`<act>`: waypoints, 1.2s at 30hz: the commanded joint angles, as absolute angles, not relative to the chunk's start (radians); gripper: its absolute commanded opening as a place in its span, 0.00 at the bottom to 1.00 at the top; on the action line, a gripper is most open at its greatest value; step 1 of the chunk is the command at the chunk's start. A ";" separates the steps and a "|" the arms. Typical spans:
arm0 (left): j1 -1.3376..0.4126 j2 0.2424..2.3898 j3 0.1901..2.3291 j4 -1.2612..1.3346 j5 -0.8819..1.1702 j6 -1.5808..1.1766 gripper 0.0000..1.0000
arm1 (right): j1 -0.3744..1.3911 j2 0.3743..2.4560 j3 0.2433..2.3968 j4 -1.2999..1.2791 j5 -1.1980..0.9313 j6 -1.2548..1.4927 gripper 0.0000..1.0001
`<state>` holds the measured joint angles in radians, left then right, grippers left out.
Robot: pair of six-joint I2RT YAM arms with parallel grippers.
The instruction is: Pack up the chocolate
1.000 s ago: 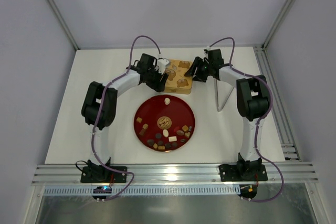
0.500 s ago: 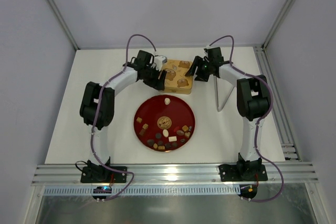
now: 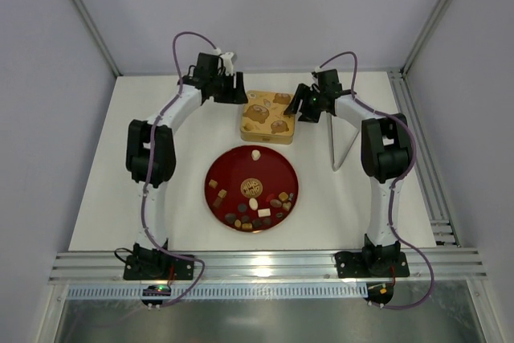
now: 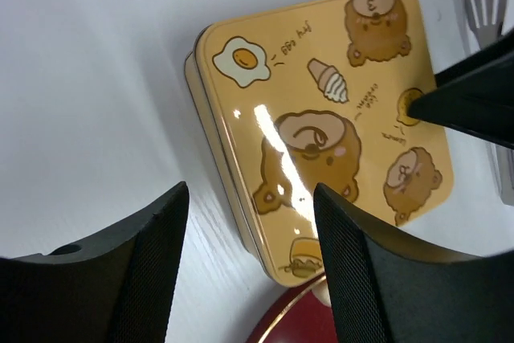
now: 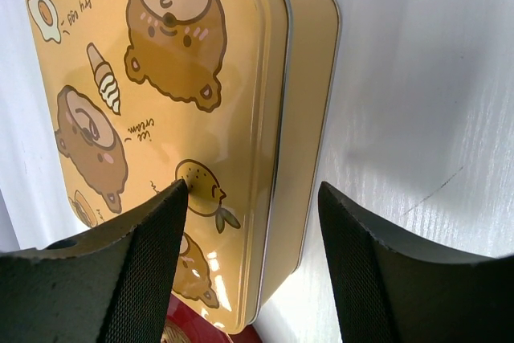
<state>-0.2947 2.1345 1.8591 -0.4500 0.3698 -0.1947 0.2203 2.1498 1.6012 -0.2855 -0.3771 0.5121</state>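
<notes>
Chocolate [image 3: 254,203] shapes blurry on plate [image 3: 273,168].

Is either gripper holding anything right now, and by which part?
Nothing is held. The left gripper hangs open above the tin. The right gripper is open over the tin's side edge, clamping nothing.

The tin [image 3: 267,117] blocks the far centre of the table [image 3: 161,166], its near edge just beside the red plate [image 3: 273,168]. The right gripper [image 5: 250,190], fingers apart, straddles the tin's right edge. The left gripper [image 4: 249,190] hangs spread off the tin's far-left corner. Open table lies left of the plate, and between the plate and the grey metal piece [image 3: 341,146] at right.
</notes>
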 commanded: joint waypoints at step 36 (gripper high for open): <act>-0.350 2.028 1.444 -0.265 0.235 -0.492 0.53 | 0.249 2.215 1.766 -0.350 -0.396 0.459 0.67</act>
